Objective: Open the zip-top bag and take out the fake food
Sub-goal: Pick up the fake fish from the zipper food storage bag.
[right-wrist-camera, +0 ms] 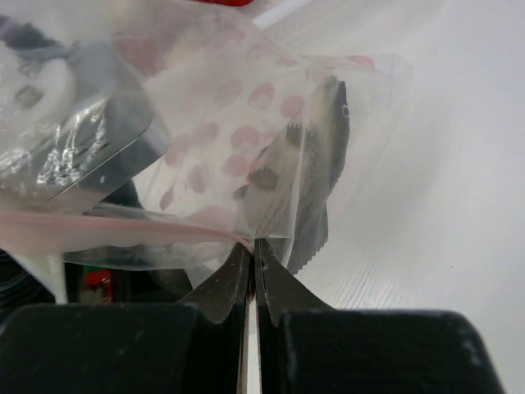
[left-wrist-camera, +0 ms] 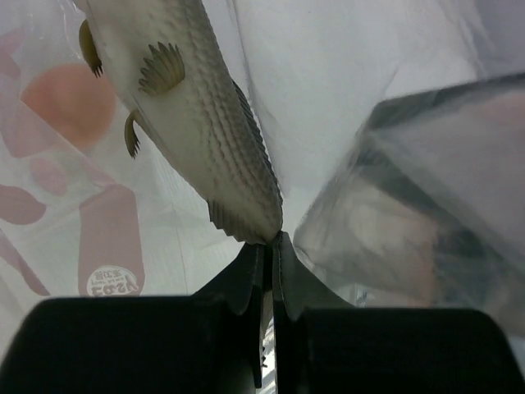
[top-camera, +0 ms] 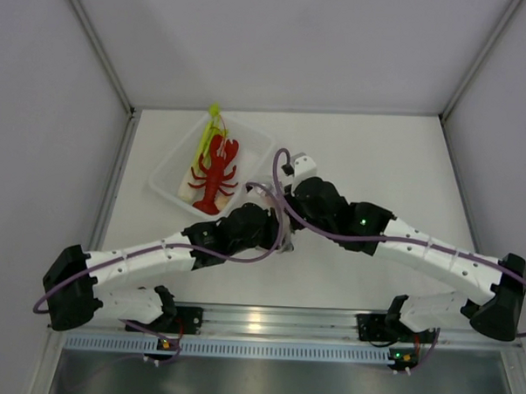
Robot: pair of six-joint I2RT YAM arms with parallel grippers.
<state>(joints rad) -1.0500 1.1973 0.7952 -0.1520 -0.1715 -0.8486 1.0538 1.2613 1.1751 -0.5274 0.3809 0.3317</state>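
White table (top-camera: 378, 158) overhead — only wrists show left tool (left-wrist-camera: 271, 240) pinching grey fish (left-wrist-camera: 197, 115), right tool (right-wrist-camera: 253, 244) clamping zip-top bag (right-wrist-camera: 205, 139).

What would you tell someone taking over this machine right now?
Left gripper: shut at the tail of the grey plastic fish; gripping tail or plastic, unclear.
Right gripper: shut on the pink zip edge of the clear dotted zip-top bag.
Red plastic lobster and green leek stalk lie in the clear rigid tray.
Done: those two out. Left: the fish, inside the bag.
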